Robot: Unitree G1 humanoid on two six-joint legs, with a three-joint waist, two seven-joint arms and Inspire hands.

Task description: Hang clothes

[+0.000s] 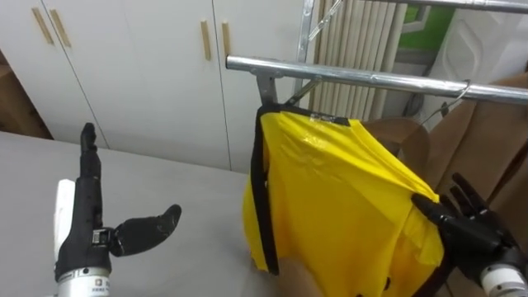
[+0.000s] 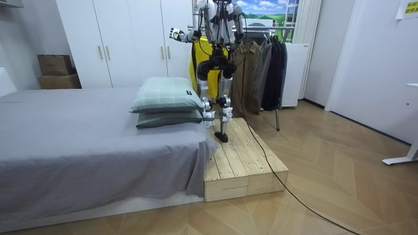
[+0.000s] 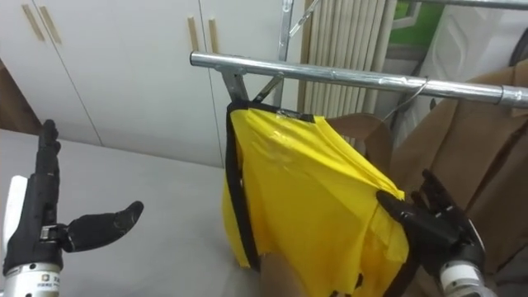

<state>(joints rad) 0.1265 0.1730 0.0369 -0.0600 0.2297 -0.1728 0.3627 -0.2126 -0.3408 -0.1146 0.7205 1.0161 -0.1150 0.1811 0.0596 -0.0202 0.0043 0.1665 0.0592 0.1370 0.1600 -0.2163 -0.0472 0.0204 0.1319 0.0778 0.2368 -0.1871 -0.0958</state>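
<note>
Yellow shirt (image 1: 330, 198) on the rail (image 1: 371, 80), touched by the right robot hand (image 1: 474, 235).
Left eye view: shirt at centre; right robot hand lower right, open at its edge; left robot hand (image 1: 82, 231) lower left, spread apart, empty. Room view: robot on a platform (image 2: 241, 163) by the bed (image 2: 78, 137). Right eye view: cloth looks light, soft, slippery; best held at the shoulders.

Garment (image 1: 330, 198) on rail (image 1: 371, 79), wardrobe (image 1: 148, 74) behind, bed (image 1: 165, 190) left
</note>
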